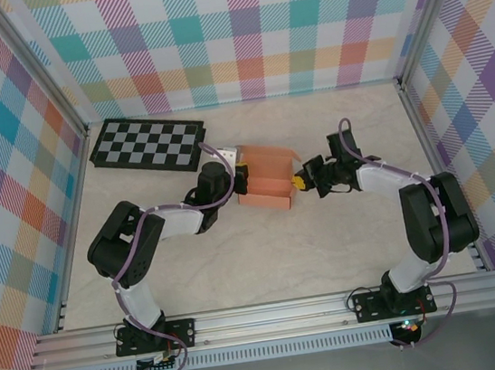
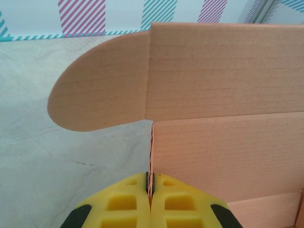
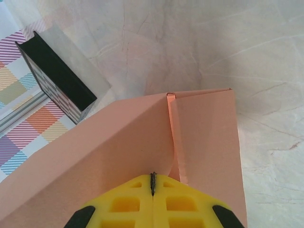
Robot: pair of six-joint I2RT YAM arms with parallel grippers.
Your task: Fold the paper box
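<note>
Mid-table, partly folded salmon-orange corrugated-card paper box (image 1: 267, 182). Pinched at its 9 o'clock wall edge by fully closed left gripper (image 2: 150, 187), at its 3 o'clock end by equally closed right gripper (image 3: 153, 183). Farther, at 10 o'clock, flat black-and-grey checkerboard (image 1: 146, 145).

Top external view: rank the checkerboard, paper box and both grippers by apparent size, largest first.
1. checkerboard
2. paper box
3. left gripper and right gripper: these look alike, so they are not ranked apart.
</note>
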